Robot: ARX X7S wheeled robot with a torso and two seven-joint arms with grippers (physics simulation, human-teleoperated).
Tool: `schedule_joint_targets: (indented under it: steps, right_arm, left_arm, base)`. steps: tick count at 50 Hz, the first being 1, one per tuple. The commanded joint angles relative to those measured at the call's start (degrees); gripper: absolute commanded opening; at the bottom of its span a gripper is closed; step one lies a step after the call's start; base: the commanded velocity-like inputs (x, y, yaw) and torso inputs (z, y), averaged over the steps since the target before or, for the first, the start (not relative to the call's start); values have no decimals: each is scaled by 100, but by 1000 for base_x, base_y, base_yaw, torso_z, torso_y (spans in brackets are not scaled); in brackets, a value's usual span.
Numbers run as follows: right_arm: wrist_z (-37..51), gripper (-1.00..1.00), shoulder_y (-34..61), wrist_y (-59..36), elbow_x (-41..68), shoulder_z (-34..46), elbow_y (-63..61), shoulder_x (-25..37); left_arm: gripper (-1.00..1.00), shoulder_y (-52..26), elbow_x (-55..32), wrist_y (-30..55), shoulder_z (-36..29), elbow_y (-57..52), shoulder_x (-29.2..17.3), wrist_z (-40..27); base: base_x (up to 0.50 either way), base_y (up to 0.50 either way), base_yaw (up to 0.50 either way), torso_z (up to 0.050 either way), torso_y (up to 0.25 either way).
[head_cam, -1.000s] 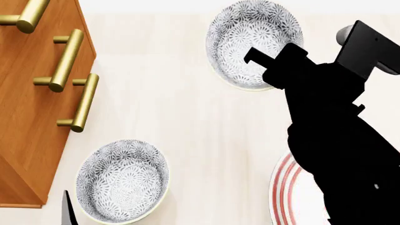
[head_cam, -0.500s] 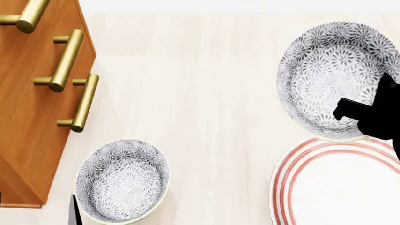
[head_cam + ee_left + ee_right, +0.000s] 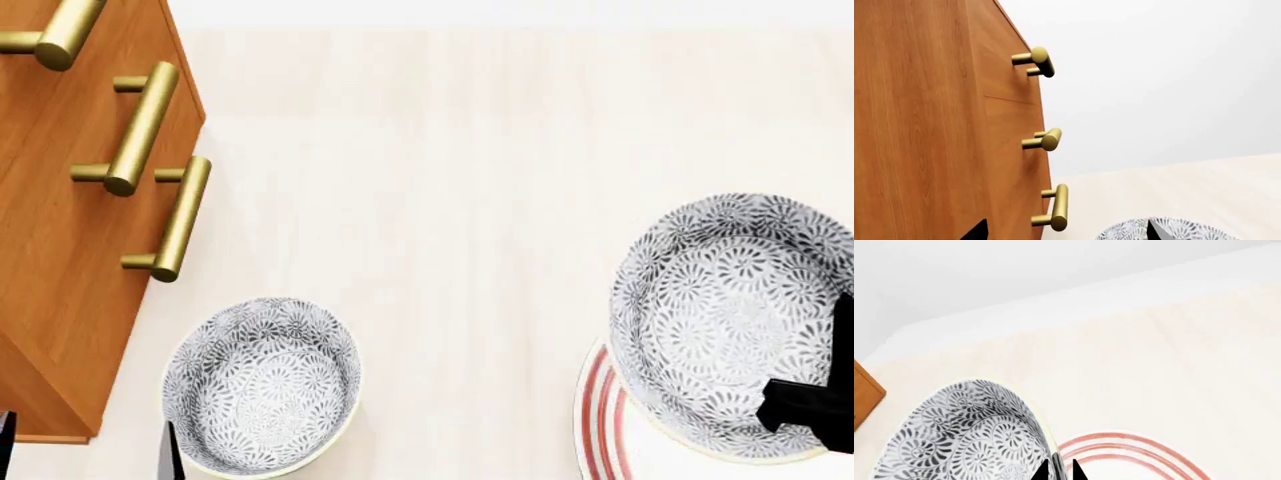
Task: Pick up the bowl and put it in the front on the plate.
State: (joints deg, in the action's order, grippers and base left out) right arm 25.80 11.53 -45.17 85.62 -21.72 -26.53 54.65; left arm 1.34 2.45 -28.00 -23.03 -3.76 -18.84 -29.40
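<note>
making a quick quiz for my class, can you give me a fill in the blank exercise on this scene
1. The right tool grips the bowl by its ____.
2. The held bowl hangs partly over the plate, whose rim carries rings coloured ____.
3. A second patterned bowl rests on the table near the wooden cabinet, whose handles are coloured ____.

Missing words: rim; red; gold
</note>
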Motion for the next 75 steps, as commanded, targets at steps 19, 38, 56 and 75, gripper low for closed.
schedule_joint_targets:
  steps: [19,38,56,75]
  right_arm:
    - [-110,-100,-606,59,-479,-488,151,-204]
    - [-306,-100,-491,196,-886,-60,352,-438]
    - [-337,-100,-784,256,-1048,-172,445,-502]
    - [-440,-100,-843,362,-1298,-29,596,-635]
  left_arm:
    - [100,-18,89,53,16,-37,41,60]
    - [100,-39,84,-11,-21,51,25,31]
    - [100,-54,47,47,-49,24,5,22]
    - [100,-61,38,45,-80,34,-16,0]
  base:
    - [0,0,0,0,0]
    - [0,0,0,0,1]
    - [0,0,0,0,0]
    - [0,0,0,0,1]
